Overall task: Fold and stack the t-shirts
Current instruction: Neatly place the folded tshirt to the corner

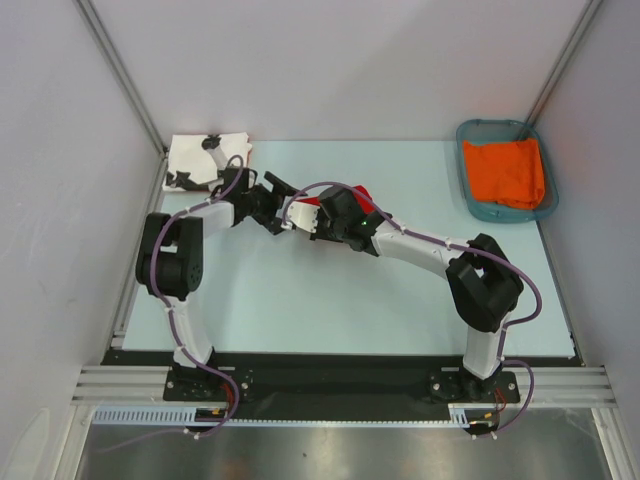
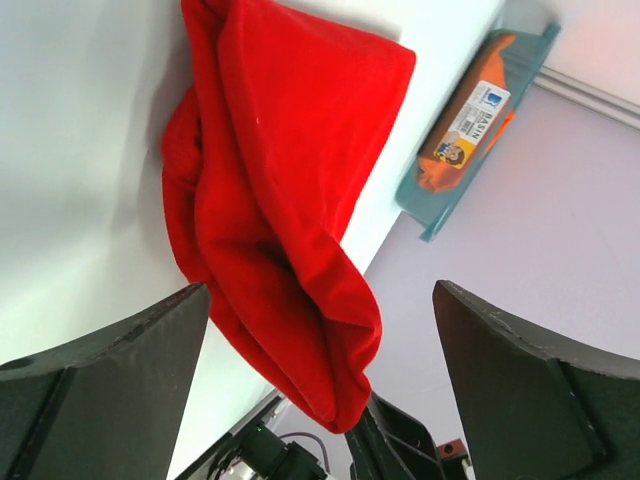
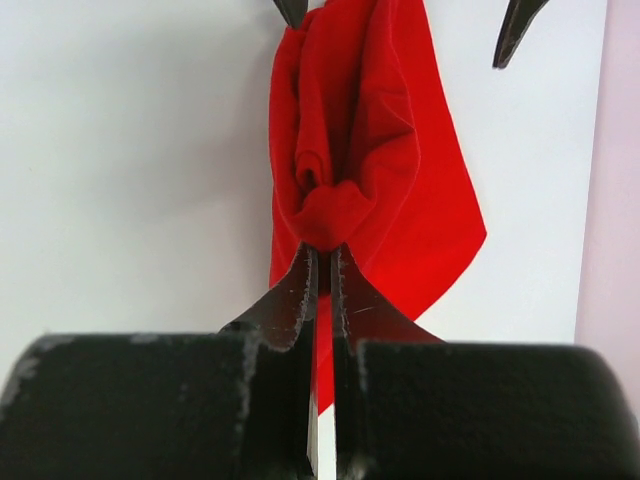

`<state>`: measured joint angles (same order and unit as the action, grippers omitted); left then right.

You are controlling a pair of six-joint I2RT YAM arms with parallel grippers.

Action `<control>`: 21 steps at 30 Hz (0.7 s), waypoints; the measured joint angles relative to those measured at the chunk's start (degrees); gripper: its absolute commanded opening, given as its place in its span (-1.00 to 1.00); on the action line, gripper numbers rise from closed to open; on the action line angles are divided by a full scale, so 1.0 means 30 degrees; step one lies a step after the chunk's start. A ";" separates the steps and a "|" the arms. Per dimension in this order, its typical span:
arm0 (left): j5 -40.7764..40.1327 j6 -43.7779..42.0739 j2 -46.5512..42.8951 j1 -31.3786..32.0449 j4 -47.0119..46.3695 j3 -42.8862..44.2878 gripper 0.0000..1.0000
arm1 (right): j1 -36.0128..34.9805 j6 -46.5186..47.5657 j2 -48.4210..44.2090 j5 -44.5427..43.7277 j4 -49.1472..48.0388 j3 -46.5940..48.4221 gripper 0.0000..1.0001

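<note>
1. Plainly, the left gripper (image 2: pixel 320 290) stands with its two fingers (image 2: pixel 120 370) spread wide. Nothing is clamped between them.
2. The right gripper (image 3: pixel 320 255) has its jaws pressed together, and a bunched end of the red t-shirt (image 3: pixel 370 150) is pinched at its tips.
3. The two grippers face each other near the middle of the table (image 1: pixel 330 300), left gripper (image 1: pixel 285 208) just beside right gripper (image 1: pixel 318 215).
4. The red t-shirt (image 2: pixel 290 180) stretches from the right gripper's tips toward the left gripper. Its far end reaches the gap between the left fingers; whether it touches either finger cannot be told.
5. From above, only a small patch of the red t-shirt (image 1: pixel 360 192) shows behind the right wrist.
6. A folded white t-shirt with black shapes (image 1: pixel 195 160) lies beyond and to the left of the left gripper, near the table's far left corner.
7. A teal basket (image 1: pixel 465 160) sits well to the right of the right gripper, with an orange cloth (image 1: pixel 505 172) inside.
8. Count: two grippers, two t-shirts, one basket, one orange cloth.
</note>
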<state>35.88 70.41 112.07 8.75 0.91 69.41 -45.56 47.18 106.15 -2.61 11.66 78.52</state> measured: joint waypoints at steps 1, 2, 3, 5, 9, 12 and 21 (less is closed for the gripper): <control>-0.0015 0.0007 0.0022 0.0022 0.0051 0.0044 0.99 | 0.0000 0.0000 0.0000 0.0000 0.0000 0.0000 -1.00; -0.0160 0.0044 0.0168 0.0153 0.0233 0.0197 0.99 | 0.0000 0.0000 0.0000 0.0000 -0.0007 0.0000 -1.00; -0.0342 0.0095 0.0240 0.0248 0.0364 0.0226 1.00 | 0.0000 0.0000 -0.0007 0.0000 0.0000 0.0000 -1.00; -0.0634 0.0299 0.0379 0.0466 0.0641 0.0226 1.00 | 0.0022 0.0007 -0.0044 0.0007 0.0000 0.0000 -1.00; -0.1209 0.1013 0.0845 0.0831 0.0998 0.0233 1.00 | 0.0066 0.0007 -0.0168 0.0022 0.0007 0.0000 -1.00; -0.1464 0.1443 0.1413 0.0954 0.1056 0.0474 1.00 | 0.0087 0.0007 -0.0211 0.0029 0.0000 0.0000 -1.00; -0.1923 0.2506 0.2084 0.0969 0.1013 0.1035 1.00 | 0.0219 0.0007 -0.0415 0.0044 0.0015 0.0000 -1.00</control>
<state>30.11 77.93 118.32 11.66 3.95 72.51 -44.91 47.20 104.90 -2.48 11.70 78.52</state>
